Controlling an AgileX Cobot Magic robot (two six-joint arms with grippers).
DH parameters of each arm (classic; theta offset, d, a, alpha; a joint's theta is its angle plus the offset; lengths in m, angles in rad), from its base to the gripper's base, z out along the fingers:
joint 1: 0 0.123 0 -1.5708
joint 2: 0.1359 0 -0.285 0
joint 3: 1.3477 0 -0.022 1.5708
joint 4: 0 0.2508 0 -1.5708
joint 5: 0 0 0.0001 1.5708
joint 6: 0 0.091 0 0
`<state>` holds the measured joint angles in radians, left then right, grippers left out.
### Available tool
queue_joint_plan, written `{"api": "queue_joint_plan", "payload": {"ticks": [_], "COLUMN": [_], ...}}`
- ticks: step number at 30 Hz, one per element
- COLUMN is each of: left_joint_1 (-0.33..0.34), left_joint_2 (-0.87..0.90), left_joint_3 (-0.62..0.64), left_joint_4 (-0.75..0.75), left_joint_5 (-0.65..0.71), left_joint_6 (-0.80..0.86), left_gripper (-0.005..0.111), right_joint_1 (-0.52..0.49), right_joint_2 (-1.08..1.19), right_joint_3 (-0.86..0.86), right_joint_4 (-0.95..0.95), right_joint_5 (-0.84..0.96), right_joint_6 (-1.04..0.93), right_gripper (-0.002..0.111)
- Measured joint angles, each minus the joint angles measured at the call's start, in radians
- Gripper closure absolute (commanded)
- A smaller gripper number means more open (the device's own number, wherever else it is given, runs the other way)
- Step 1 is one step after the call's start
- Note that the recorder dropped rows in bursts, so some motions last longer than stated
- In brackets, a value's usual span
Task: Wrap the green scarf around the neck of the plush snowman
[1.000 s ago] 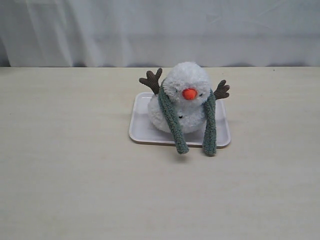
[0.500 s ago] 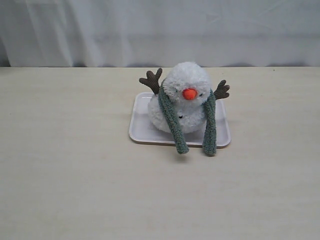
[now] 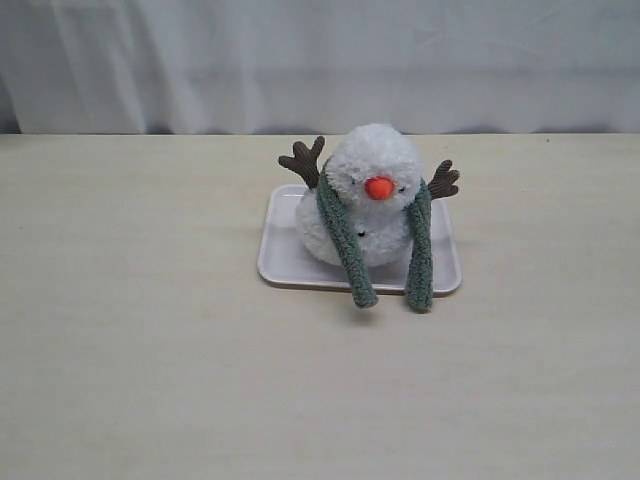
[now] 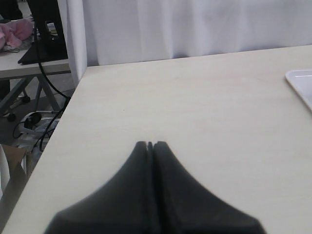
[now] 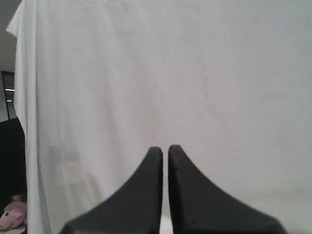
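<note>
Closed and empty, left gripper point(image 4: 150, 145) and right gripper point(image 5: 165, 149) — green scarf point(image 3: 345, 245) already drapes the plush snowman point(image 3: 372, 160) — cross its near ends gently, judged safest.

The plush snowman point(image 3: 362, 222) sits upright just above the middle of the frame, facing forward. It is fluffy and white, a round head on a wider body, with an orange carrot nose point(image 3: 378, 187) and brown twig arms point(image 3: 303, 160) raised at either side. The green scarf point(image 3: 345, 243), a grey-green knit strip, drapes around the snowman's neck point(image 3: 386, 212) from behind. Its two ends hang down the front uncrossed. The left one slants toward the lower right and the right one drops straight. Both rounded tips lie below the body, near each other but apart.
</note>
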<state>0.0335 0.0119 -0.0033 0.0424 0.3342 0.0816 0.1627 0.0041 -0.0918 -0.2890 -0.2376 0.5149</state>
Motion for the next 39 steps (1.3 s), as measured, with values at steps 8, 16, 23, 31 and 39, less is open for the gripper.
{"api": "queue_joint_plan", "payload": {"ticks": [8,16,23,31,39], "left_joint_1": [0.000,0.000,0.000,0.000,0.000], "left_joint_2": [0.000,0.000,0.000,0.000,0.000], "left_joint_3": [0.000,0.000,0.000,0.000,0.000], "left_joint_4": [0.000,0.000,0.000,0.000,0.000], "left_joint_5": [0.000,0.000,0.000,0.000,0.000], "left_joint_6": [0.000,0.000,0.000,0.000,0.000], "left_gripper": [0.107,0.107,0.107,0.107,0.107], "right_joint_1": [0.002,-0.036,-0.070,-0.133,-0.158], "right_joint_2": [0.000,0.000,0.000,0.000,0.000], "right_joint_3": [0.090,0.090,0.090,0.090,0.090], "right_joint_4": [0.154,0.154,0.156,0.154,0.154], "right_joint_5": [0.118,0.127,0.129,0.135,0.141], "right_joint_6": [0.000,0.000,0.000,0.000,0.000], "right_gripper": [0.104,0.104,0.104,0.104,0.104]}}
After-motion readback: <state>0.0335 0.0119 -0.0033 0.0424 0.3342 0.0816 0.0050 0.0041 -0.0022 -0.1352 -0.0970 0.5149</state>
